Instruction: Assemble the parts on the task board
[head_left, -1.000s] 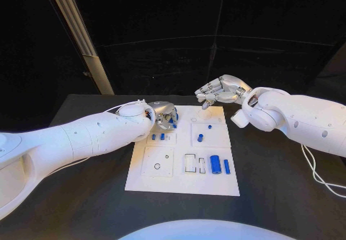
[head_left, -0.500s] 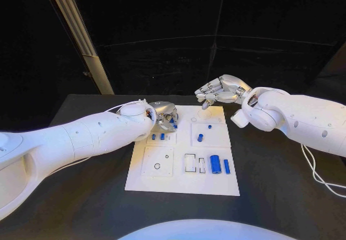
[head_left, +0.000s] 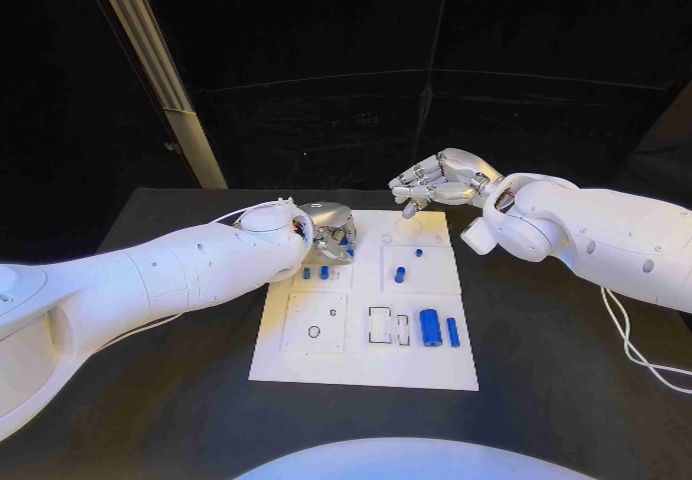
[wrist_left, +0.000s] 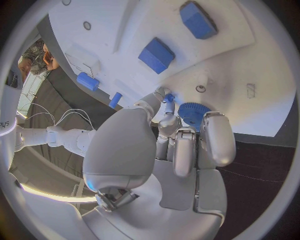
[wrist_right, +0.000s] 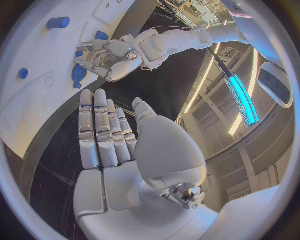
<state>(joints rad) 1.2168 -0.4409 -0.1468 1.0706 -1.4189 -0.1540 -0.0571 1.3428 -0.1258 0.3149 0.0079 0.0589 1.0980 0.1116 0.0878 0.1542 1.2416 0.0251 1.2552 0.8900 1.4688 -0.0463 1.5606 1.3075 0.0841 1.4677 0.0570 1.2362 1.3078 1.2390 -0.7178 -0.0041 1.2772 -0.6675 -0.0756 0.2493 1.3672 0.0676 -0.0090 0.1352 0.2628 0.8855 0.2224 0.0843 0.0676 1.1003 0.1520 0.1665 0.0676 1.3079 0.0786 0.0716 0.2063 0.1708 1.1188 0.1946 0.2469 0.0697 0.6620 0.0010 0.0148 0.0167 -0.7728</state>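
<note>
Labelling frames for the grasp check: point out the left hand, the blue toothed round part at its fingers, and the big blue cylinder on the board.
Silver left hand (head_left: 329, 226): head view, back of the hand.
Blue toothed round part (wrist_left: 190, 113): left wrist view, its top face.
Large blue cylinder (head_left: 430, 325): head view, mid-body.

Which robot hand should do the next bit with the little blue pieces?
Probably the left hand. Its fingers are already down on the task board, closed around a round blue part. The right hand hovers over the board's far edge, fingers straight, holding nothing.
</note>
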